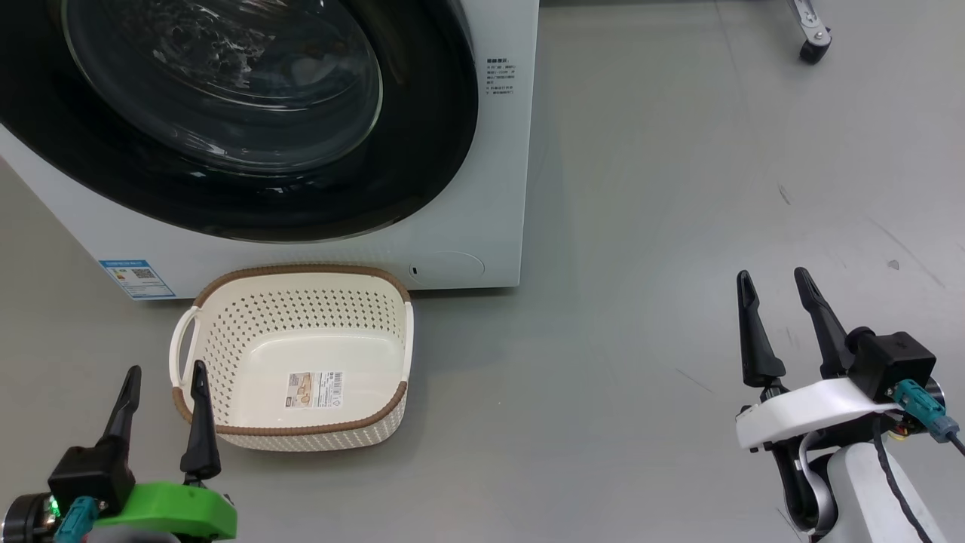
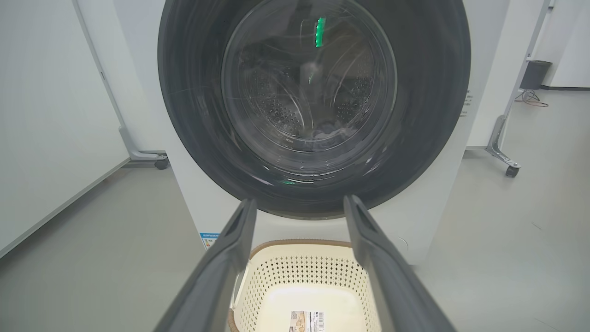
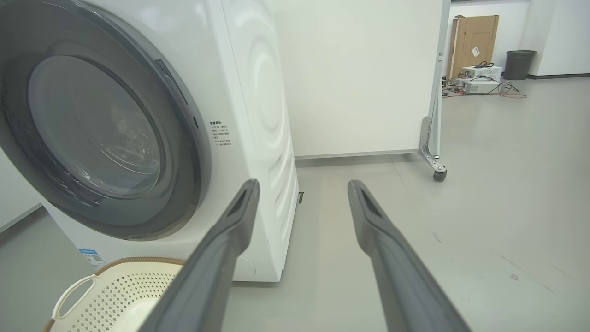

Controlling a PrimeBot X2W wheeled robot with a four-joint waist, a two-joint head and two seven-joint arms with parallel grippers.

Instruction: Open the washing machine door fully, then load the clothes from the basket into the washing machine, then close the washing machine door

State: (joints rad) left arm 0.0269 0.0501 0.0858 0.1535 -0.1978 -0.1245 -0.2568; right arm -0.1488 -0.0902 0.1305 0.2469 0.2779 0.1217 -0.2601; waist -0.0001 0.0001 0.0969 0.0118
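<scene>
Head view: the washer (image 1: 482, 249) fills the upper left, and its round black door (image 1: 422, 151) sits shut against the white front. The basket (image 1: 294, 354) stands on the grey floor (image 1: 641, 302) just in front of the washer, below the door. The left gripper (image 1: 166, 369) is at lower left, fingers apart and holding nothing. Its inner finger overlaps the basket's near-left rim in the picture; contact cannot be told. The right gripper (image 1: 773, 275) is at lower right, fingers apart and empty, well apart from both basket and washer.

Writing: a barcode label (image 1: 314, 390) on the basket's bare bottom, a blue sticker (image 1: 136, 279) at the washer's lower left, and a block of small print (image 1: 500, 75) right of the door — none readable.

Left wrist view: the spread fingers frame the basket below and the door's lower edge ahead. Drum holes show through the glass, with a green reflection (image 2: 319, 32) on it.

Right wrist view: the spread fingers point past the washer's right front corner — door to the left, basket at lower left. Far back stand a cardboard box (image 3: 474, 41) and a dark bin (image 3: 520, 64).
</scene>
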